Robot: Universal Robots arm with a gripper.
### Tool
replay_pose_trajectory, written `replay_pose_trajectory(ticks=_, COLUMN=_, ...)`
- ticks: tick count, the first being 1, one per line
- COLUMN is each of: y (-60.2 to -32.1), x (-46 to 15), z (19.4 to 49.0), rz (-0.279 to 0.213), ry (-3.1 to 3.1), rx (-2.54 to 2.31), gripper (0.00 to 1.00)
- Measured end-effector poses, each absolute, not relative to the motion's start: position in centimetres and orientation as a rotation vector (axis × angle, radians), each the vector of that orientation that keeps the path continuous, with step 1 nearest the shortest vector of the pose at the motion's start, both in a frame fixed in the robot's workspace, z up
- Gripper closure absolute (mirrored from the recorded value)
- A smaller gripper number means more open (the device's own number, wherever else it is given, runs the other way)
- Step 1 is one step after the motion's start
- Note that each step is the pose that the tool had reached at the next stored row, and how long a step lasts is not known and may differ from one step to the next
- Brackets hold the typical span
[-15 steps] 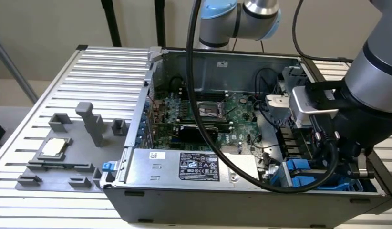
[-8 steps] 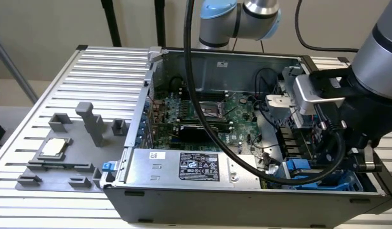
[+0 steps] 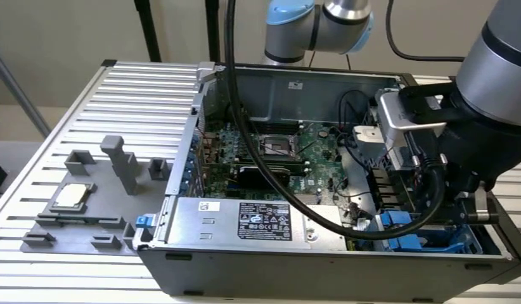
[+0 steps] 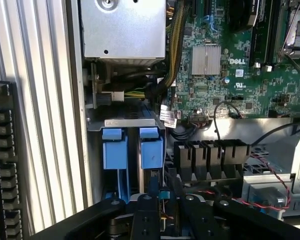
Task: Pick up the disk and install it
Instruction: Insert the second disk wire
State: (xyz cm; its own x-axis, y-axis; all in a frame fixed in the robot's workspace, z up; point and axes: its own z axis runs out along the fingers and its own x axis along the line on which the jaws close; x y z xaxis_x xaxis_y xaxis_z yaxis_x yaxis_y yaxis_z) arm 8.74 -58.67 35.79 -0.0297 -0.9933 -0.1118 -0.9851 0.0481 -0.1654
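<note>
Inspector: Progress first. The arm is lowered into the open computer case (image 3: 328, 266), at the corner holding the drive bay (image 4: 127, 122). The gripper (image 4: 162, 210) sits directly over that bay.

Clerk: And the disk?

Inspector: Two blue carrier tabs stand upright side by side in the bay. The disk (image 4: 151, 147) appears to be the one nearer the motherboard (image 4: 230, 65), its blue frame seated in the slot below the fingertips. Whether it is fully home cannot be told.

Clerk: Gripper state?

Inspector: Cannot tell; the black fingers (image 4: 142, 215) are seen close-up, and no clear grasp or gap shows.

Clerk: Judgement on stage?

Inspector: Pick-up looks done; insertion is under way or just finishing. Release cannot be told, and retreat is not yet evident.

Clerk: Surface and room?

Inspector: The case rests on a ribbed aluminium table (image 3: 134, 95). Beside the case, a grey fixture tray (image 3: 83, 209) holds a small square chip (image 3: 72, 195). Behind the case, a plain beige wall (image 3: 66, 31) and black stand poles.
</note>
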Motion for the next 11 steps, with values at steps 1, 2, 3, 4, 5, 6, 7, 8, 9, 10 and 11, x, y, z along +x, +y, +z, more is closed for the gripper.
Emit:
replay_pose_trajectory(ticks=1, y=-58.68, x=8.62, z=35.81, rz=-0.063, ry=2.122, rx=-2.04, gripper=0.0)
replay_pose_trajectory(ticks=2, y=-58.68, x=8.54, z=35.8, rz=-0.063, ry=2.121, rx=-2.039, gripper=0.0)
replay_pose_trajectory(ticks=3, y=-58.68, x=8.5, z=35.81, rz=-0.064, ry=2.121, rx=-2.039, gripper=0.0)
replay_pose_trajectory(ticks=4, y=-58.68, x=8.5, z=35.81, rz=-0.064, ry=2.12, rx=-2.039, gripper=0.0)
replay_pose_trajectory(ticks=5, y=-58.67, x=8.5, z=35.82, rz=-0.064, ry=2.12, rx=-2.039, gripper=0.0)
replay_pose_trajectory(ticks=6, y=-58.67, x=8.5, z=35.82, rz=-0.064, ry=2.12, rx=-2.039, gripper=0.0)
replay_pose_trajectory(ticks=7, y=-58.67, x=8.5, z=35.81, rz=-0.063, ry=2.12, rx=-2.039, gripper=0.0)
replay_pose_trajectory(ticks=8, y=-58.67, x=8.5, z=35.81, rz=-0.063, ry=2.12, rx=-2.038, gripper=0.0)
replay_pose_trajectory(ticks=9, y=-58.68, x=8.5, z=35.81, rz=-0.064, ry=2.12, rx=-2.038, gripper=0.0)
replay_pose_trajectory(ticks=10, y=-58.68, x=8.5, z=35.81, rz=-0.063, ry=2.12, rx=-2.038, gripper=0.0)
replay_pose_trajectory(ticks=11, y=-58.68, x=8.5, z=35.81, rz=-0.064, ry=2.12, rx=-2.038, gripper=0.0)
